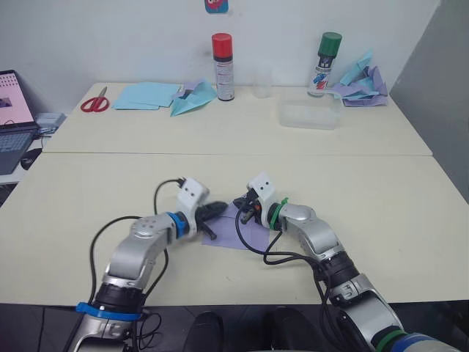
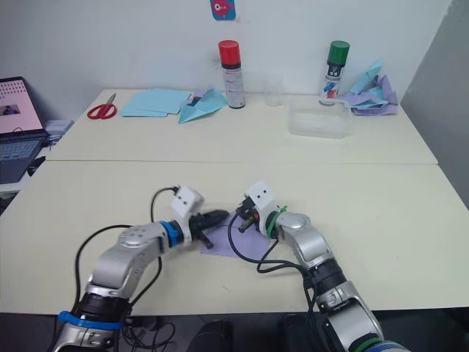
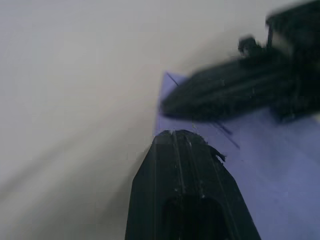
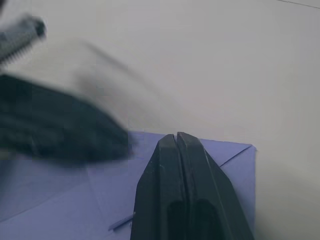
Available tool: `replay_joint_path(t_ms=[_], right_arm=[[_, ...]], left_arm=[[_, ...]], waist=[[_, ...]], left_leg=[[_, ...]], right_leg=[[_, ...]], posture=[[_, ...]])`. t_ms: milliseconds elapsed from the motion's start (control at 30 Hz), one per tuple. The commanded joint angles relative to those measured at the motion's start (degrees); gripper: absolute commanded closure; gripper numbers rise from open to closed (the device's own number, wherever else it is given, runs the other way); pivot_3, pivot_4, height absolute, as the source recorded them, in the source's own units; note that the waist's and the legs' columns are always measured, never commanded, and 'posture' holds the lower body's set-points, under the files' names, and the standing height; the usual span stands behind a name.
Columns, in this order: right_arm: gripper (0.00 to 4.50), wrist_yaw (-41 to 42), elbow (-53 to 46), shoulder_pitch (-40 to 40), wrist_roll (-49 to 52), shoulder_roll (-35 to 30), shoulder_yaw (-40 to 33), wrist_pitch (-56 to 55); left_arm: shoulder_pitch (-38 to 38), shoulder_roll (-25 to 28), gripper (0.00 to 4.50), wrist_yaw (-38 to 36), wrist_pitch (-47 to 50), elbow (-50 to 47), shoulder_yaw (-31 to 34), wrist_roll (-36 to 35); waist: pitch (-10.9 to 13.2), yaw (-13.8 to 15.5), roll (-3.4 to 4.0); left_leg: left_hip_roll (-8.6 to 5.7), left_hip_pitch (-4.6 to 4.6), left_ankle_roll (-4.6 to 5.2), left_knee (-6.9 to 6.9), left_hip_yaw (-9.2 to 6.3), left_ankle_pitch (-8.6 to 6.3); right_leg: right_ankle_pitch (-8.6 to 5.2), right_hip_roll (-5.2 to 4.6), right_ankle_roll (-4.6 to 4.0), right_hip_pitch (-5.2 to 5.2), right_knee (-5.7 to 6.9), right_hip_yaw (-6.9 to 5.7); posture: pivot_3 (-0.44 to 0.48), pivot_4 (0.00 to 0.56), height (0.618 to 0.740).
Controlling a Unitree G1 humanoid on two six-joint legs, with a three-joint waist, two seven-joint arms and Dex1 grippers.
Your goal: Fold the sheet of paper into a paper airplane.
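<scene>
While the two cream tables are standing pushed together edge to edge, the sheet of paper is lying flat on the near table, close to its near edge and about midway across, with both arms reaching in over it. The left gripper is pointing right across the sheet's left part, and its fingers look pressed together, with nothing held between them. The right gripper is pointing left over the sheet's far edge, its two fingers closed flat against each other and lying over the lavender paper, gripping nothing; the two grippers' tips are sitting just beside each other. On the far table, light blue sheets are lying at the left with a light blue paper plane beside them and red-handled scissors further left. A clear plastic box is resting to the right, near a crumpled blue and purple paper heap. A red-capped spray can and a green-capped spray can are standing upright along the far edge, a clear cup between them. A laptop is sitting open at the far left.
</scene>
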Motion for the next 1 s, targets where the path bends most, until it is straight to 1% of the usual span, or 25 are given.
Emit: replay_joint_path(t_ms=[33,167,300,400,467,600,700,800,867,1000], right_arm=[[3.54,1.3,-4.9,0.8,1.4,-1.5,-1.1,3.0],[2.05,2.3,-12.4,2.3,2.2,-4.8,-1.1,8.9],[0.66,4.0,-18.5,5.3,3.6,-8.4,0.3,14.9],[0.66,4.4,-21.8,7.0,5.0,-9.4,-0.5,16.7],[0.66,5.0,-25.0,7.1,8.2,-9.8,-3.3,20.0],[0.66,6.8,-32.6,6.1,17.0,-14.0,-10.9,32.5],[0.66,5.3,-34.7,5.6,22.6,-15.0,-17.0,44.1],[0.66,2.2,-33.6,4.6,25.4,-13.1,-24.2,57.2],[0.66,-0.4,-31.5,4.1,24.6,-11.7,-27.8,62.1],[0.66,-6.1,-25.6,3.0,26.0,-9.4,-33.0,64.7]], left_arm=[[-0.5,0.0,4.50,-0.7,-1.6,2.5,-2.3,2.2],[-0.7,-0.7,4.50,-0.8,-2.8,4.2,-3.1,2.9],[-0.7,-1.1,4.50,-1.0,-3.4,4.9,-2.9,3.0],[-0.7,-1.3,4.50,-1.1,-3.6,5.2,-2.9,3.1],[-0.9,-1.5,4.50,-1.2,-3.9,5.7,-2.8,3.1],[-1.0,-2.1,4.50,-1.3,-4.4,6.2,-3.5,3.4],[-1.0,-2.5,4.50,-1.3,-4.4,6.2,-3.7,3.5],[-0.9,-2.8,4.50,-1.4,-4.4,6.1,-3.7,3.5],[-0.8,-2.9,4.50,-1.4,-4.4,6.0,-3.8,3.6],[-0.5,-3.1,4.50,-1.5,-4.3,5.8,-3.8,3.7]], waist=[[0.0,0.0,0.04],[0.0,0.1,0.05],[0.0,0.2,0.05],[0.0,0.1,0.05],[0.0,0.2,0.05],[0.1,0.3,0.10],[0.1,0.2,0.09],[0.1,0.2,0.09],[0.1,0.2,0.10],[0.0,0.1,0.12]], left_leg=[[0.00,0.01,0.00,0.00,0.01,0.00],[-0.04,0.02,0.00,0.00,0.01,0.00],[-0.05,0.03,0.00,0.01,0.01,0.00],[-0.08,0.05,0.00,0.01,0.01,0.00],[-0.08,0.05,0.00,0.01,0.00,0.00],[-0.08,0.03,0.00,0.02,-0.01,0.00],[-0.08,0.03,0.00,0.02,0.01,0.00],[-0.09,0.04,0.00,0.01,-0.01,0.00],[-0.05,0.03,0.00,0.00,-0.02,0.00],[-0.08,0.04,0.00,0.00,0.02,0.00]], right_leg=[[0.00,0.00,0.00,0.00,0.01,0.02],[0.00,-0.02,0.00,0.03,0.01,0.02],[0.00,-0.06,0.01,0.06,0.00,0.01],[0.00,-0.04,0.01,0.06,-0.01,0.00],[-0.01,-0.03,0.01,0.06,0.00,-0.01],[0.00,-0.06,0.01,0.07,0.00,-0.01],[0.00,-0.10,0.02,0.10,-0.04,0.02],[-0.01,-0.07,0.01,0.10,-0.04,-0.01],[-0.01,-0.07,0.01,0.08,-0.04,-0.02],[-0.01,-0.02,0.01,0.07,-0.04,0.02]], posture=[[0.000,0.150,0.740],[0.000,0.150,0.740],[0.000,0.150,0.740],[0.000,0.150,0.740],[0.000,0.150,0.740],[0.000,0.150,0.740],[0.000,0.150,0.740],[0.000,0.150,0.740],[0.000,0.150,0.740],[0.000,0.150,0.740]])
